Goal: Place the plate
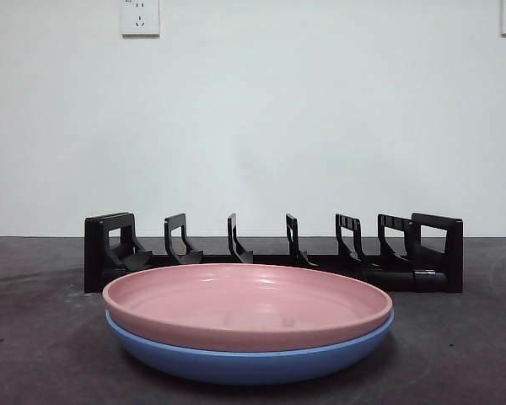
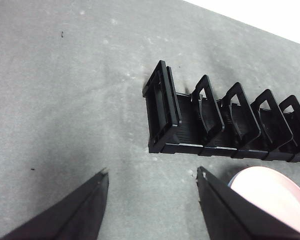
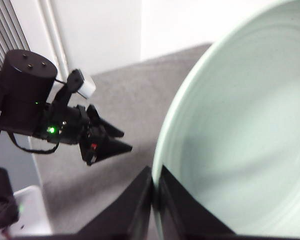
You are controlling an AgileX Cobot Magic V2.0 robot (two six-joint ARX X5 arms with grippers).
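- Right gripper (image 3: pixel 154 200): jaws pinched on the rim of a pale green plate (image 3: pixel 240 135), one jaw on each face. The plate is held in the air, clear of the table; it does not show in the front view.
- Left gripper (image 2: pixel 152 200): jaws spread wide, nothing between them. It hovers over the grey table (image 2: pixel 65 100) just beside the end of the black plate rack (image 2: pixel 210 125), with the edge of the pink plate (image 2: pixel 270 195) near one jaw. The right wrist view shows this arm well apart from the green plate.
- Front view: pink plate (image 1: pixel 246 304) nested in a blue plate (image 1: pixel 253 359), both flat on the table before the rack (image 1: pixel 274 253). Rack slots all vacant.
- Handling, judged: green plate looks rigid, glazed and smooth, so slippery at a rim pinch and likely breakable; fairly heavy for a hold at one edge, so it may swing about the grip.
- Orientation: plate is round, no long axis; its concave face is turned toward the wrist camera, and it seems to hang on edge rather than flat. Exact tilt cannot be told.
- Judged next need: edge aligned to a slot.
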